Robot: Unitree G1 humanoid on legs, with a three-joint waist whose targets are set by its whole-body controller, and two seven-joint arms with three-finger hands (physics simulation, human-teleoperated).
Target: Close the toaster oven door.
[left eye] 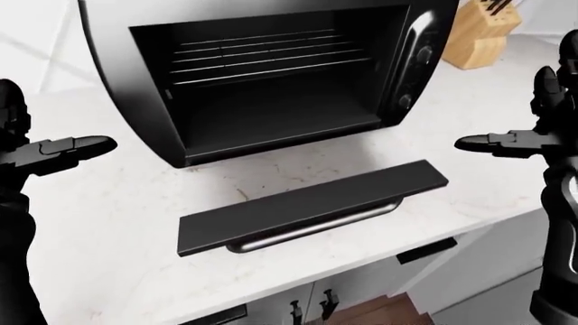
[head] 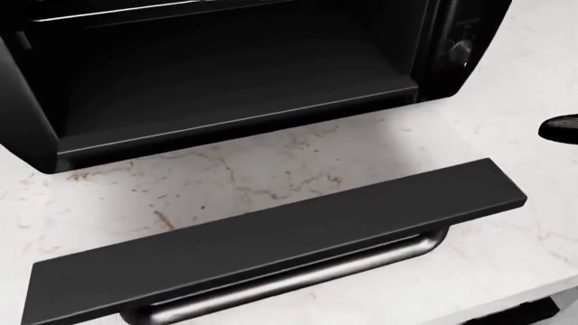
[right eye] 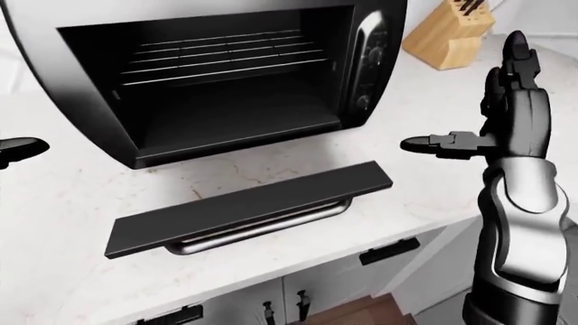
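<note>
A black toaster oven (left eye: 271,74) stands on the white marble counter (left eye: 108,203), its cavity open and wire rack (left eye: 271,57) showing. Its door (left eye: 312,203) hangs down flat toward me, with a metal handle bar (left eye: 316,227) under its near edge. My left hand (left eye: 54,149) is open at the left edge of the left-eye view, level with the oven's lower left corner, touching nothing. My right hand (right eye: 492,115) is open at the right of the right-eye view, fingers up and thumb pointing left, apart from the door's right end.
A wooden knife block (left eye: 479,30) stands at the top right to the right of the oven. The oven's control knobs (left eye: 411,64) run down its right face. Cabinet doors with dark handles (left eye: 425,250) lie below the counter edge.
</note>
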